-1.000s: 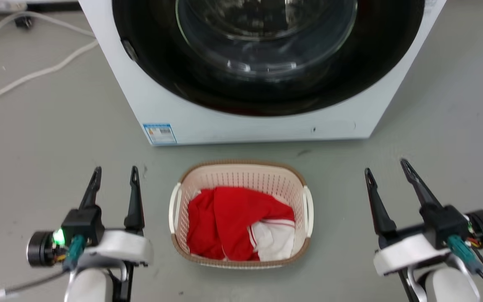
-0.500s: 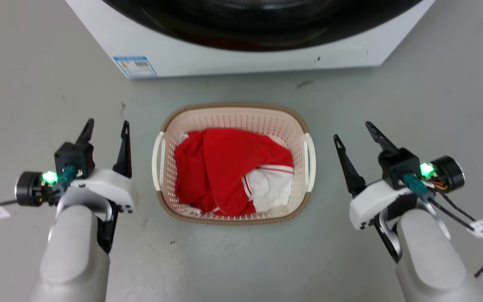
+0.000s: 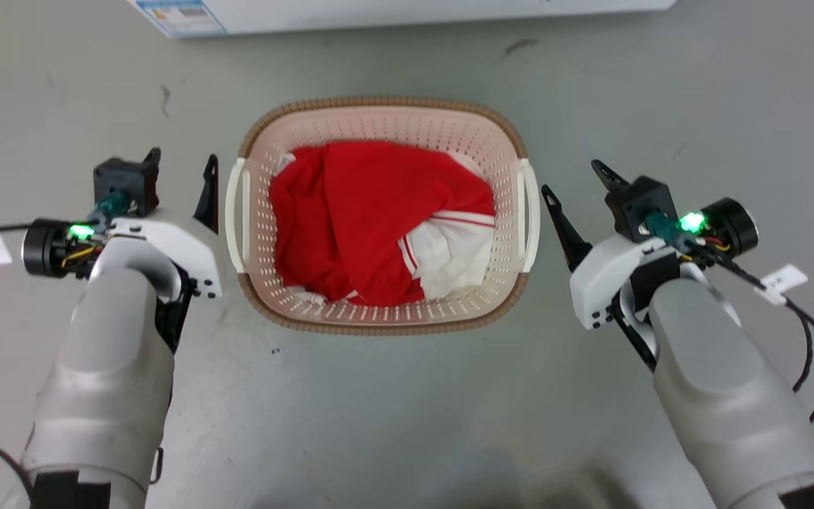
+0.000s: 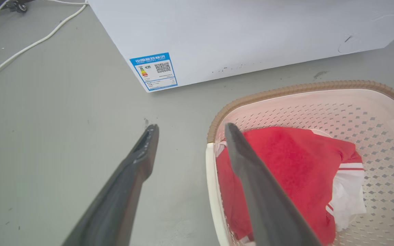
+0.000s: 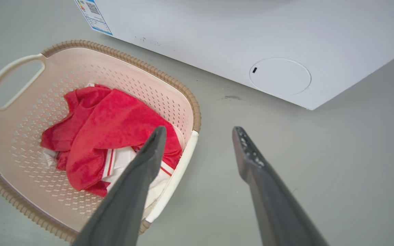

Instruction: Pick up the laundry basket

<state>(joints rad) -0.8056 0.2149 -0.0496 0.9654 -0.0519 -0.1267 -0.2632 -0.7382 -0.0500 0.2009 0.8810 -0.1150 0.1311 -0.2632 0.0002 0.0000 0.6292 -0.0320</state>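
Looking down from the head camera, which has tipped lower, the cream-white perforated plastic laundry basket with its brown woven-look rim sits upper centre on the grey floor; the left gripper and right gripper, both spread open and empty, have drawn in beside its white side handles, so a two-sided grasp looks near. From the left wrist, the left gripper fills centre frame, one finger over floor, the other crossing the basket's edge and the crumpled red-and-white cloth inside. From the right wrist, the right gripper frames the near handle at lower centre.

floor: grey, scuffed | washing machine: white, blue label | cable: white, on floor
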